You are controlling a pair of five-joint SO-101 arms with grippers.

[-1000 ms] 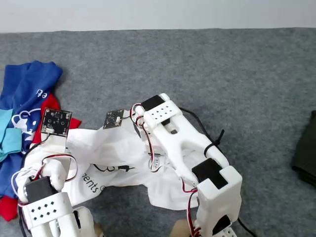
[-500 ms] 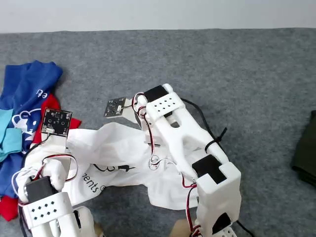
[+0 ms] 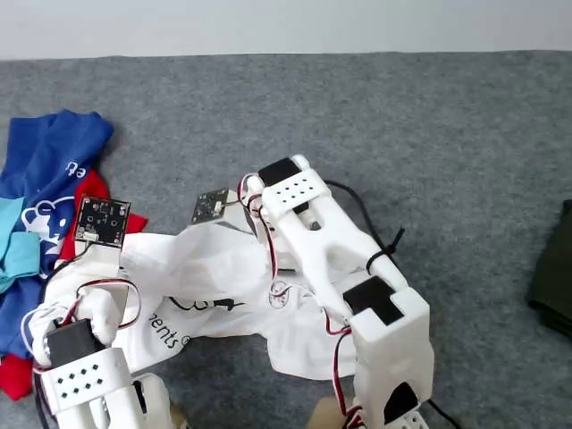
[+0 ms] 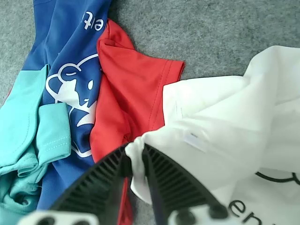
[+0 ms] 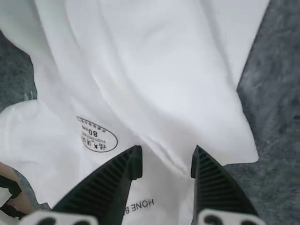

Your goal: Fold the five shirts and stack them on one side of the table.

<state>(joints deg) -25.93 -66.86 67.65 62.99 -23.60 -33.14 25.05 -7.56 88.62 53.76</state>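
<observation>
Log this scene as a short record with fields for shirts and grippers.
white shirt: crumpled, unfolded, near middle of table
left gripper: shut on white shirt's edge
right gripper: open, over white shirt
pile: blue shirt, red shirt, teal shirt heaped at table's left edge
dark shirt: table's right edge

White arms [image 3: 326, 241], black ribbed jaws, red-and-white cables [image 3: 271, 256]
</observation>
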